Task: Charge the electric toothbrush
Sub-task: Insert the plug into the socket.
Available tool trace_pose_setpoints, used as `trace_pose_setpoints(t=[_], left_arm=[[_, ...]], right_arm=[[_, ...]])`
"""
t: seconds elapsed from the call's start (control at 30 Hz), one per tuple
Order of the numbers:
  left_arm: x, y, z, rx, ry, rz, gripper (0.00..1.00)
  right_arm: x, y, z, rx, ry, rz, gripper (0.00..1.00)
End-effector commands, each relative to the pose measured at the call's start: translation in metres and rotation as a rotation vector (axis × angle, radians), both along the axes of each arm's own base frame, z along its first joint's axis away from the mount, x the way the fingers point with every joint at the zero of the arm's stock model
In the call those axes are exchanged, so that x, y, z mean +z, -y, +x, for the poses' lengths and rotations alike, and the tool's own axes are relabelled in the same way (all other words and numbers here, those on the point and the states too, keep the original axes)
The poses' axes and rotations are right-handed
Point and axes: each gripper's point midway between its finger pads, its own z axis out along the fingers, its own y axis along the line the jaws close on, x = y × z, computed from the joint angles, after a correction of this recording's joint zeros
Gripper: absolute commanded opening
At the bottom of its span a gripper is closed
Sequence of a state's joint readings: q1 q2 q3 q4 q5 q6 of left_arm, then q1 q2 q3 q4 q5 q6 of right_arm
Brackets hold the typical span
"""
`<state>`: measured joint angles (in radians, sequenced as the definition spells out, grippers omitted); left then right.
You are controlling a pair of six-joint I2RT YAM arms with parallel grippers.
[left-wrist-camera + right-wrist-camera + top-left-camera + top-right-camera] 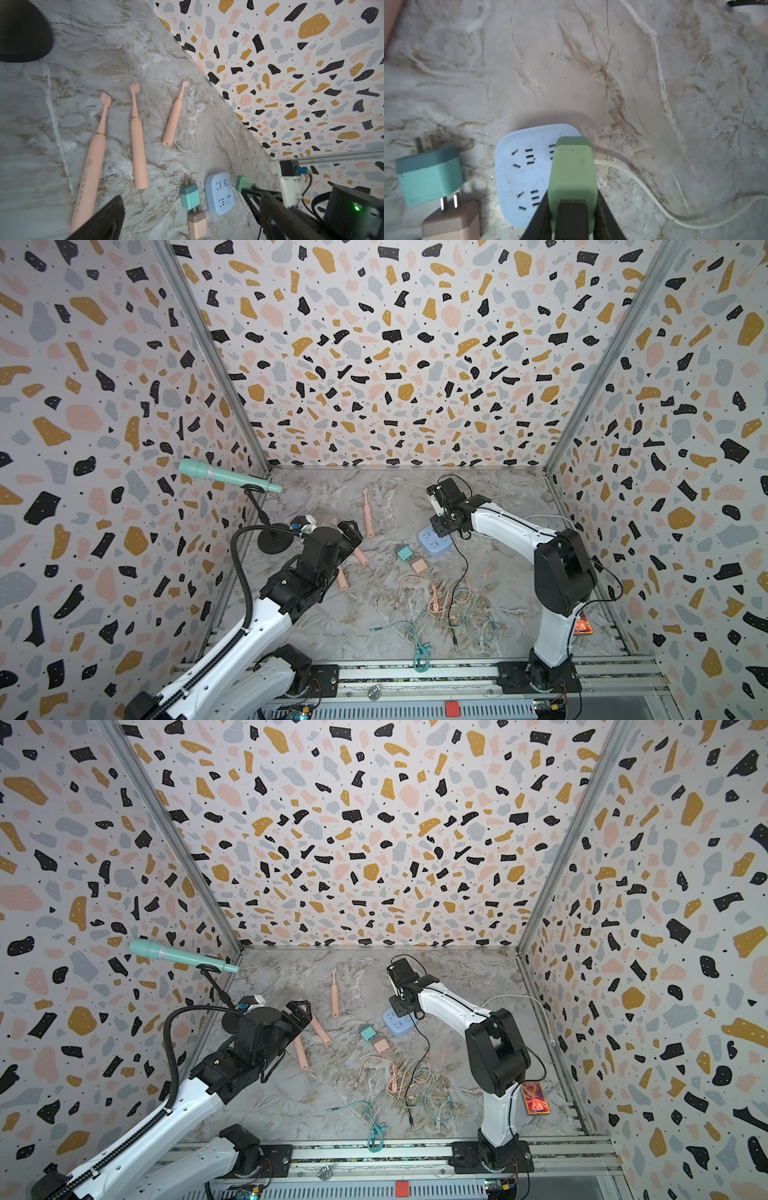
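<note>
Top views, near edge: metal rail (415, 672) across the front, carrying both arm bases. Beyond it, grey-brown marbled worktop (324, 626), enclosed on three sides by terrazzo-patterned walls (395, 364).

Nearest on the surface: loose tangle of pink, teal and white cables (446, 608); red-patterned flat item (535, 1097) beside the right arm base.

Further in, centre: pink adapter (419, 565) just beside teal adapter (403, 552), both next to blue power strip (432, 540) with white cord (633, 176) running toward the right wall. Right hand (572, 207) clamped on green adapter (572, 166), held over the strip's edge; prongs hidden, insertion not determinable.

Left of centre: left hand (353, 533) spread wide apart, gripping nothing, above near toothbrush (342, 578) and middle toothbrush (360, 556); far toothbrush (368, 516) apart, closer to the back wall. All three pink, flat on the worktop, heads pointing away.

Far left corner: teal microphone (224, 477) on black stand (274, 541).
</note>
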<state>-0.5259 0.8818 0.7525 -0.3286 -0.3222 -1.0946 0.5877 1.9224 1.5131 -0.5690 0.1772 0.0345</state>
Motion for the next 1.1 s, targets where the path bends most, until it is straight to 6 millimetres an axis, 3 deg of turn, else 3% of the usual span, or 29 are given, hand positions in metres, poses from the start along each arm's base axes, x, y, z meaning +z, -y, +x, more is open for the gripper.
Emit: trace_pose_setpoints(t=[0.0,0.13,0.3,0.43,0.57,1.07], left_arm=[[-0.001,-0.003,-0.004,-0.033,0.011,0.043,1.0],[-0.008,-0.001,-0.006,-0.046,-0.002,0.038,1.0],[-0.022,0.004,-0.008,-0.065,-0.031,0.017,1.0],[-0.025,0.005,-0.008,-0.071,-0.037,0.011,1.0],[-0.028,0.007,-0.007,-0.075,-0.043,0.002,1.0],[-0.042,0.02,-0.007,-0.118,-0.093,-0.036,1.0]], right_arm=[[0.011,-0.003,-0.001,0.057,-0.029,-0.054,0.0],[0.009,-0.005,0.004,0.076,-0.053,-0.077,0.0],[0.003,-0.009,-0.008,0.114,-0.09,-0.086,0.0],[0.017,-0.013,-0.017,0.139,-0.083,-0.065,0.0],[0.008,-0.018,-0.022,0.172,-0.119,-0.053,0.0],[-0.004,-0.005,-0.012,0.138,-0.147,-0.139,0.0]])
